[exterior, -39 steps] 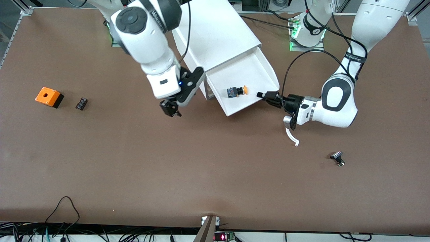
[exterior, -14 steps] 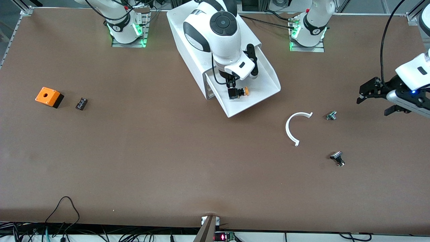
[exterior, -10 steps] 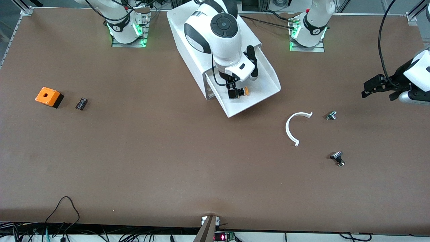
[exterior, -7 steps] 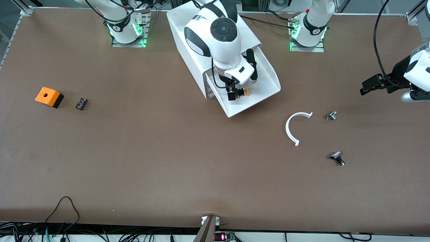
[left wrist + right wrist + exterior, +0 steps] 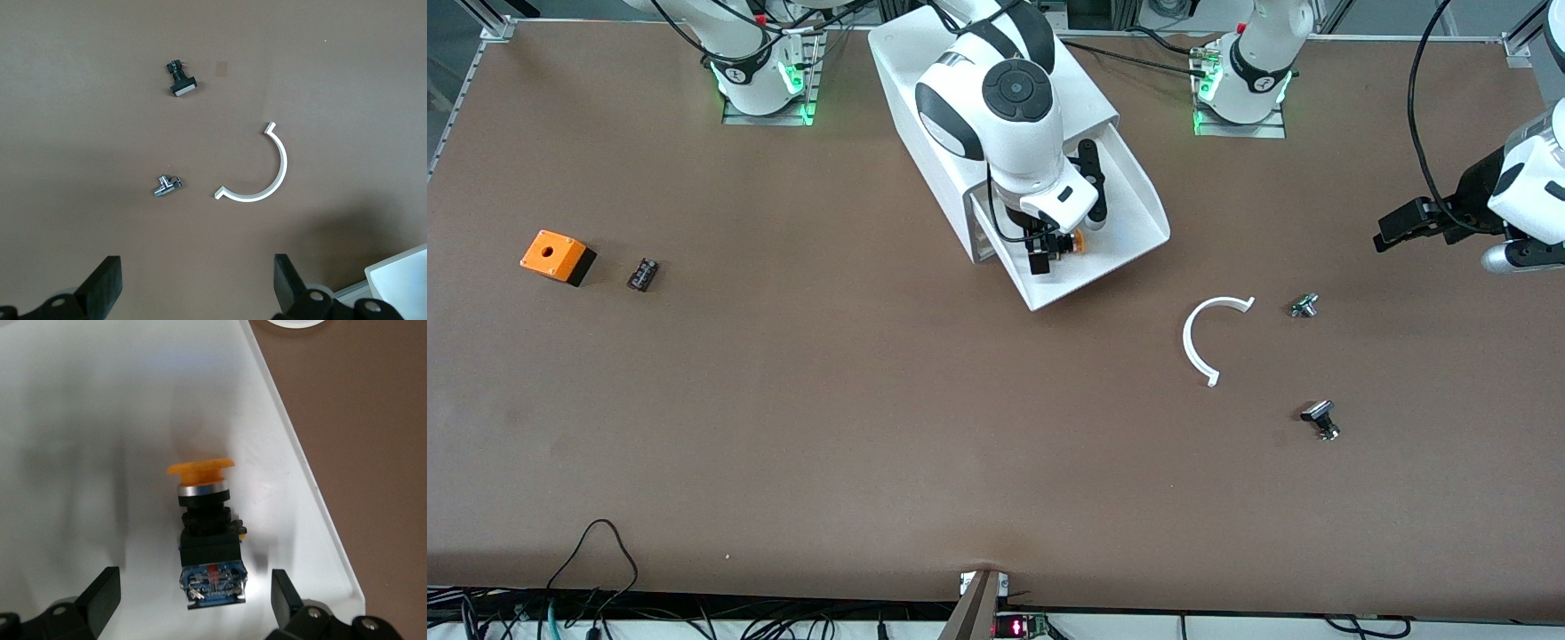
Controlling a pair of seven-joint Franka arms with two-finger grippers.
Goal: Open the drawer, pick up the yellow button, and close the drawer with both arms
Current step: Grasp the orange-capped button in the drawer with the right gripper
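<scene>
Straddling the button [image 5: 205, 533] with wide-open jaws, the right gripper [image 5: 193, 600] hangs low in the open drawer [image 5: 1116, 227]. The button lies on the drawer floor. The left gripper [image 5: 197, 287], also wide, waits above bare table near a white arc [image 5: 257, 170].

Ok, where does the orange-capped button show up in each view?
Front view: the button lies in the open drawer, partly hidden under the right gripper.
Right wrist view: mid-picture, between the open jaws.
Left wrist view: not in it.
Shared landmark: the drawer, whose corner also shows in the left wrist view.
</scene>
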